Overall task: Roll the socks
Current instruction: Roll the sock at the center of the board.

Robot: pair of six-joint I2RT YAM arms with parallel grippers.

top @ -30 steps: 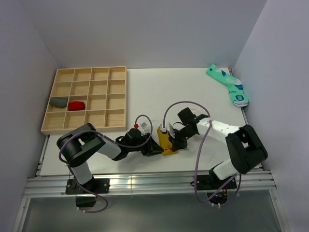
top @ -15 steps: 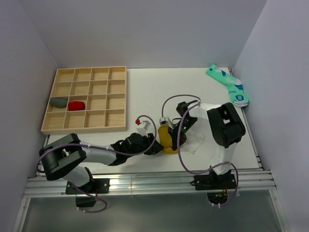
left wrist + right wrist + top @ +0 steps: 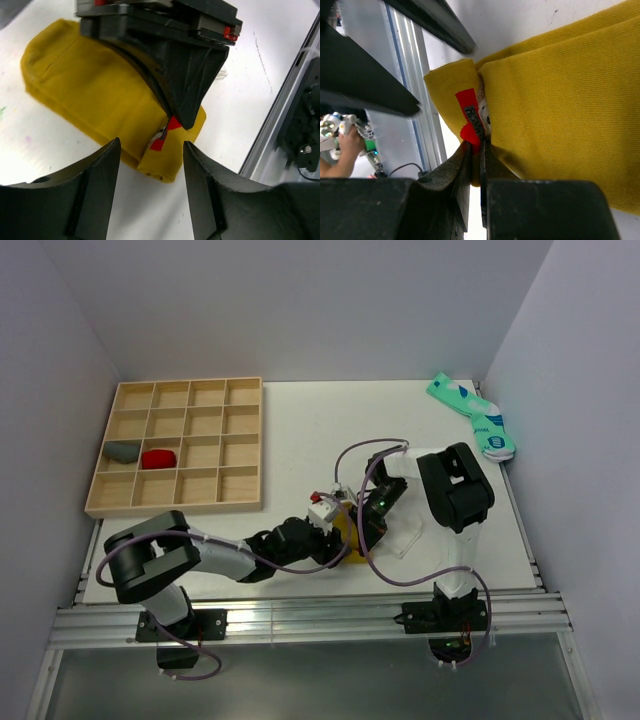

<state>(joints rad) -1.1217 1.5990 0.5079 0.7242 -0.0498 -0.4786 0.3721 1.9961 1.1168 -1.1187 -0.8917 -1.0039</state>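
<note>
Sock, mustard-yellow: the yellow sock lies flat on the white surface, close to its near edge, doubled over at one end.

Label: red-and-white mark at the folded corner. It carries a dark strip with raised lettering that is too small to read. A thin pale edge shows between the yellow layers beside it; cannot tell whether that is the second sock.

Right gripper: jaws nearly together, pinching the sock's edge right at the red mark. Yellow fabric spreads away from the jaws on the far side of the pinch.

Left gripper: jaws apart at middling width, one on each side of the folded end. The red mark sits in the gap between them, just ahead of the tips. No contact with the fabric can be made out. The right gripper's jaws point straight toward the left gripper's jaws, with the fold between the two.

Further out, top view: compartmented wooden tray well to the left of and beyond both jaws, holding a grey bundle and a red bundle in adjoining compartments. Teal patterned socks lie well beyond and to the right of the right gripper's jaws; their blue-and-white print is not legible.
</note>
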